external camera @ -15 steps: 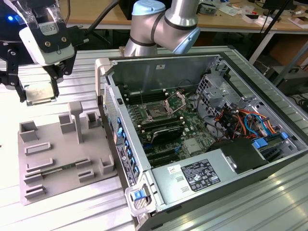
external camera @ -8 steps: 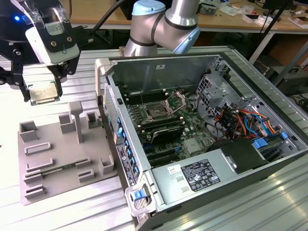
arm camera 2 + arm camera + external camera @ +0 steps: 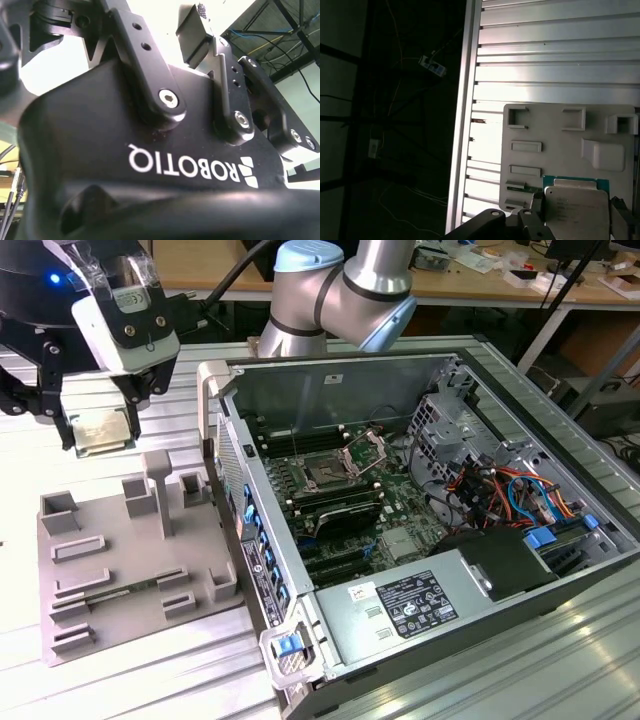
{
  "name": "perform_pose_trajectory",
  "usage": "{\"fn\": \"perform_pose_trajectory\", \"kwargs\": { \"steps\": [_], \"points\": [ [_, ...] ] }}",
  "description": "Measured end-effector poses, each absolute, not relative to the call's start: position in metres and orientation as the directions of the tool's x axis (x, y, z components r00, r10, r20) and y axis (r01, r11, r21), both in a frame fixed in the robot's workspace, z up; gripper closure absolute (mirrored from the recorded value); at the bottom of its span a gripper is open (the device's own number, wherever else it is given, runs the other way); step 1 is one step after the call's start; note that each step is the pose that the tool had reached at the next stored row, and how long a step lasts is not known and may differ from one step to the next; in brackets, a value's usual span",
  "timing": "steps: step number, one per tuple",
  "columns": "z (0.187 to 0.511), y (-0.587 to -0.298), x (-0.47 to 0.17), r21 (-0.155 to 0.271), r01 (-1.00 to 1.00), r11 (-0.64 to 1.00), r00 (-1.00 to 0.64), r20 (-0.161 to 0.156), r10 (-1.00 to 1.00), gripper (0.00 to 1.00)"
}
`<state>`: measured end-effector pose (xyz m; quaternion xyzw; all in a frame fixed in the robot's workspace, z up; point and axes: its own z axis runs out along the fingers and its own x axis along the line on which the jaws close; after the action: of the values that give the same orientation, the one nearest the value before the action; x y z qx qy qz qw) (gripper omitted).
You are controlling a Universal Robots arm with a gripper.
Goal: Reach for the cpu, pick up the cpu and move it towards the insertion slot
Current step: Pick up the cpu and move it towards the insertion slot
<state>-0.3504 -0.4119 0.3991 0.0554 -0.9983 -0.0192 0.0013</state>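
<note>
The cpu (image 3: 100,429) is a small square chip with a shiny metal top, held in the air at the exterior view's upper left. My gripper (image 3: 101,436) is shut on it by its edges, above the far end of the grey tray (image 3: 130,560). In the first wrist view the cpu (image 3: 575,200) shows its green rim, and the gripper (image 3: 577,222) clamps it over the tray (image 3: 560,135). The insertion slot (image 3: 325,476) is a dark square socket with its steel bracket (image 3: 365,449) hinged up, on the green board inside the open computer case, well to the exterior view's right of the gripper.
The case wall (image 3: 225,440) stands between the tray and the socket. Inside the case are long black memory slots (image 3: 335,510), a grey power-supply box (image 3: 410,600) and bundled cables (image 3: 500,490). Upright posts (image 3: 160,490) rise from the tray. Ribbed metal tabletop (image 3: 150,670) surrounds everything.
</note>
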Motion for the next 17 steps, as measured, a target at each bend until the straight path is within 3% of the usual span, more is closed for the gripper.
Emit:
{"fn": "perform_pose_trajectory", "kwargs": {
  "steps": [17],
  "points": [
    [0.399, -0.412, -0.335, 0.038, -0.111, 0.993, -0.994, 0.0, -0.111, 0.45]
  ]
}}
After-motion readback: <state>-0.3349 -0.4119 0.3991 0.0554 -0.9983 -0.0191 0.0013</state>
